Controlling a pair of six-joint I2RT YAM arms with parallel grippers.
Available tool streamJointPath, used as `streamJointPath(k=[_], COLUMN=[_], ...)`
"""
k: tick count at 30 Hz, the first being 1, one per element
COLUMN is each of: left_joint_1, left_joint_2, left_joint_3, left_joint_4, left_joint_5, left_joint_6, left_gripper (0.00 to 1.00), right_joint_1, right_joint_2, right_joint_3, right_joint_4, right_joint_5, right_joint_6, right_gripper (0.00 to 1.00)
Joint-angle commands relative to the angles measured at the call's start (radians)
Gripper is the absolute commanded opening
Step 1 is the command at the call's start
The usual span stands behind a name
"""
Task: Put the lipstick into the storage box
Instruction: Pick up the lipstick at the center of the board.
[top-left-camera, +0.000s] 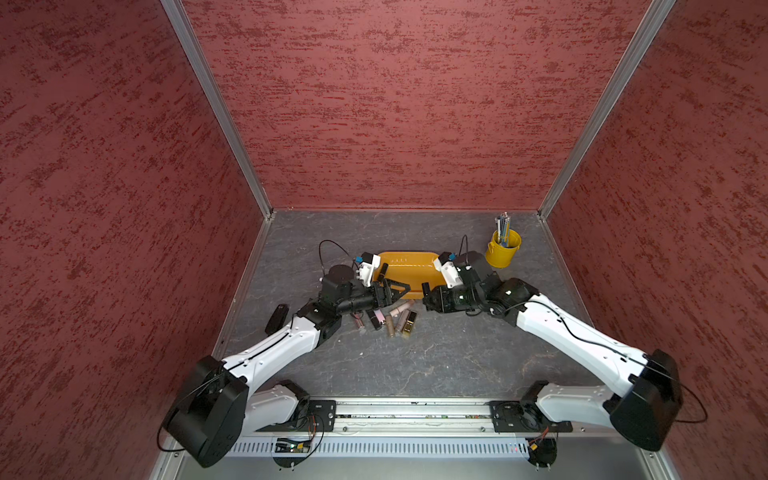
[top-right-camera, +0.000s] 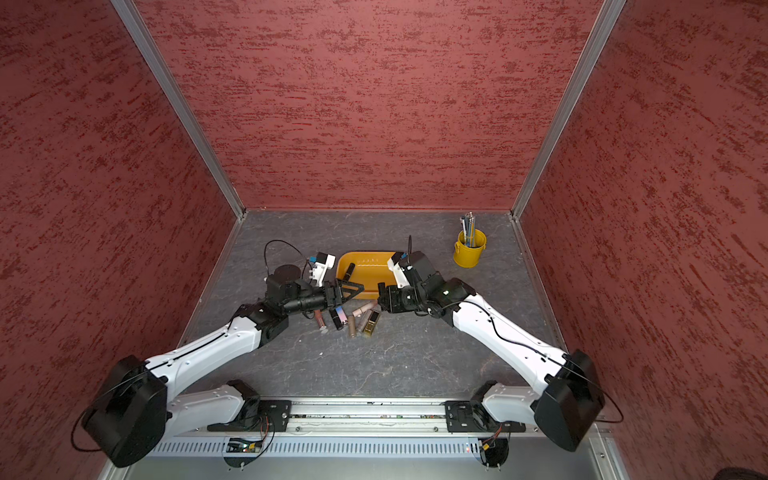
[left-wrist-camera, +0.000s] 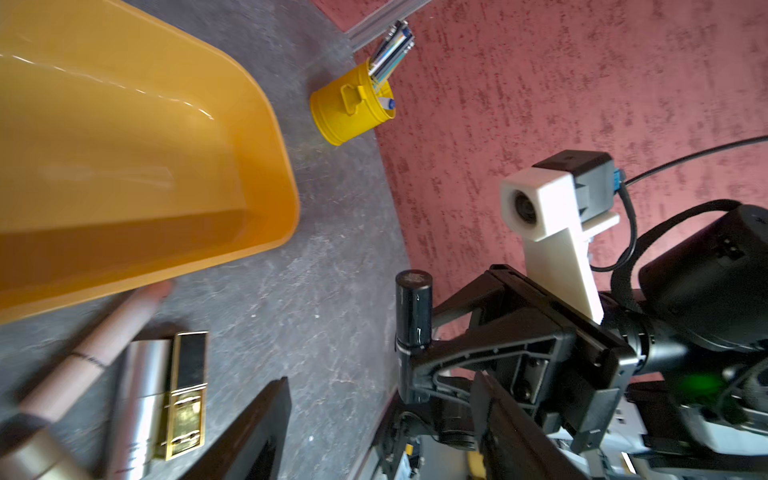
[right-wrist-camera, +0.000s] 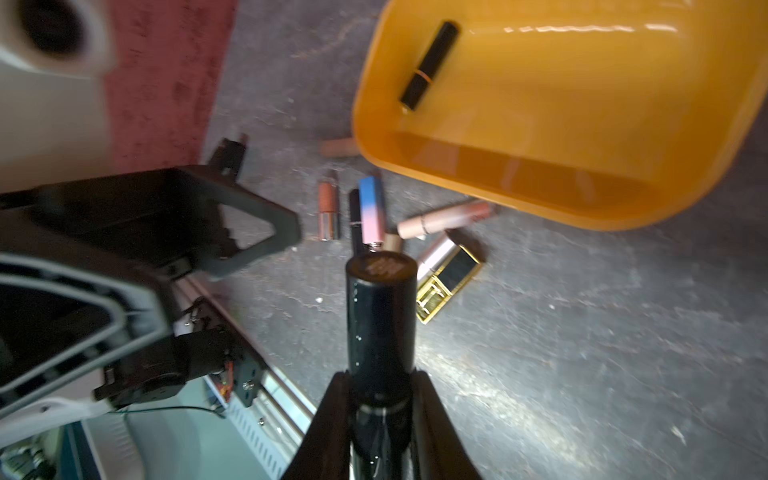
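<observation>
Here a black lipstick (right-wrist-camera: 380, 316) is clamped in the right gripper (right-wrist-camera: 380, 386), whose jaws are pinched tight on its lower half so that its flat end sticks out past the fingertips. It is held over the table (top-left-camera: 415, 365), just short of the near rim of the box (top-left-camera: 409, 254) and toward that rim's right end, so it is not inside. From the left wrist the same lipstick (left-wrist-camera: 413, 316) shows clear of the box (left-wrist-camera: 124, 145). A second lipstick (right-wrist-camera: 430, 66), also black, lies on the box floor near the left end, and it is seen in both top views (top-right-camera: 349, 271). The left gripper (top-left-camera: 395, 290) hangs over the near left part of the box with its jaws spread wide and nothing between them. Just in front of the box, mostly on the near side of the left gripper, the loose lipsticks (top-left-camera: 390, 320) lie on the table in a small cluster: a gold one (right-wrist-camera: 451, 278), a blue-pink one (right-wrist-camera: 372, 212), a pink tube (right-wrist-camera: 444, 218) and a few more. A yellow cup (top-left-camera: 503, 249) of pens stands well apart in the far right corner.
</observation>
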Motion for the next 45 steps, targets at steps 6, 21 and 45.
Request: streamJointPath(k=[6, 21, 45], left_joint_1=[-0.014, -0.034, -0.040], left_joint_2=[0.080, 0.069, 0.061], left_joint_3=[0.094, 0.113, 0.119], left_joint_4=[0.314, 0.226, 0.153], left_joint_5=[0.141, 0.141, 0.113], left_joint_6=[-0.127, -0.077, -0.038], left_gripper=[0.73, 0.65, 0.23], right_joint_1=[-0.034, -0.047, -0.065], right_joint_2=[-0.022, -0.022, -0.038], right_joint_3=[-0.020, -0.037, -0.078], right_joint_4=[0.241, 0.278, 0.315], right_joint_5=[-0.318, -0.328, -0.340], right_joint_6=[0.044, 0.067, 0.093], right_gripper=[0.20, 0.20, 0.20])
